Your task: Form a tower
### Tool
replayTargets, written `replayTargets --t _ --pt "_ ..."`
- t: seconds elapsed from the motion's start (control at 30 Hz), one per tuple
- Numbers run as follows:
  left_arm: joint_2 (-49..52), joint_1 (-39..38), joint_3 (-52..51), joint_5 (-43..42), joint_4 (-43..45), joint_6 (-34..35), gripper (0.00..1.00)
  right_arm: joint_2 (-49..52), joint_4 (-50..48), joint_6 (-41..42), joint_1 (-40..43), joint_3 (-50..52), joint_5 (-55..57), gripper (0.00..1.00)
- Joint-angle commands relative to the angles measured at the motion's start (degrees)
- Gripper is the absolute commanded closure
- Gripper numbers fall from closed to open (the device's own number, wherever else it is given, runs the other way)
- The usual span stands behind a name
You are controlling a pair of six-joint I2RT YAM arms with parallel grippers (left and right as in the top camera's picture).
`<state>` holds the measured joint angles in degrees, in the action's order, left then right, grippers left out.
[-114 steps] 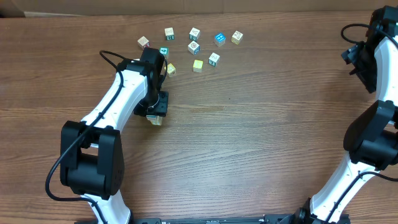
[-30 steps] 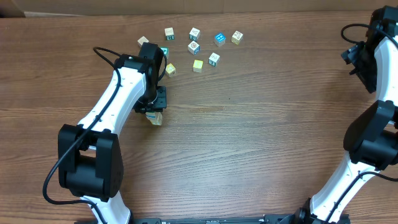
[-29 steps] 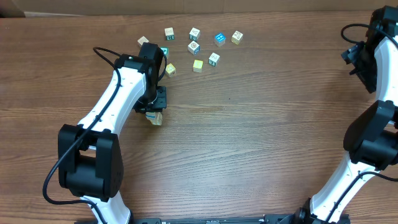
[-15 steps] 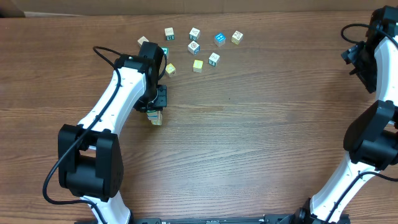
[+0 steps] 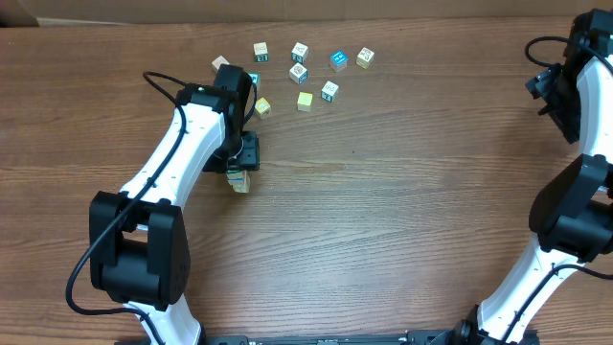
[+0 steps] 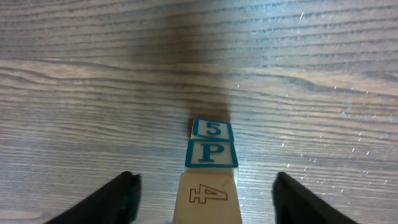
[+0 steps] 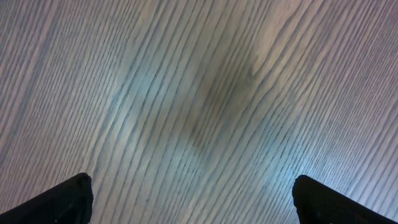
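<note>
Wooden letter-cube tower (image 6: 210,154), teal over cream, stands between the left claw's (image 6: 205,182) wide-apart fingers, touching neither.

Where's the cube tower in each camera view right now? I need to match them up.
Overhead: tower left of centre, just below the left gripper.
Left wrist: tower bottom centre, between the open fingers, touching neither.
Right wrist: not in it, only table.
Shared landmark: the left gripper straddling the tower.
</note>
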<state>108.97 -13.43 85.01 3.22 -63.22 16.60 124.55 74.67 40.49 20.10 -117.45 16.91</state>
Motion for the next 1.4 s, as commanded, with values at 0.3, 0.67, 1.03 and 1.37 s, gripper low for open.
replayTargets --t 0.3,0.67,1.03,1.37 --pt "-1.38 -0.09 -1.90 -3.48 1.03 -4.83 0.20 -2.82 -0.09 -0.07 -0.09 -1.42 0.59 0.00" --pt "-4.09 -0.07 -2.47 -2.25 0.50 -4.98 0.20 -2.82 -0.09 -0.07 -0.09 -1.42 0.59 0.00" --pt "-9.29 -0.55 -8.92 -2.82 6.84 -2.14 0.19 -2.82 -0.09 -0.04 -0.09 -1.44 0.59 0.00" --pt "-9.29 -0.55 -15.45 -2.73 14.95 -0.76 0.20 -2.82 -0.09 -0.04 -0.09 -1.44 0.59 0.00"
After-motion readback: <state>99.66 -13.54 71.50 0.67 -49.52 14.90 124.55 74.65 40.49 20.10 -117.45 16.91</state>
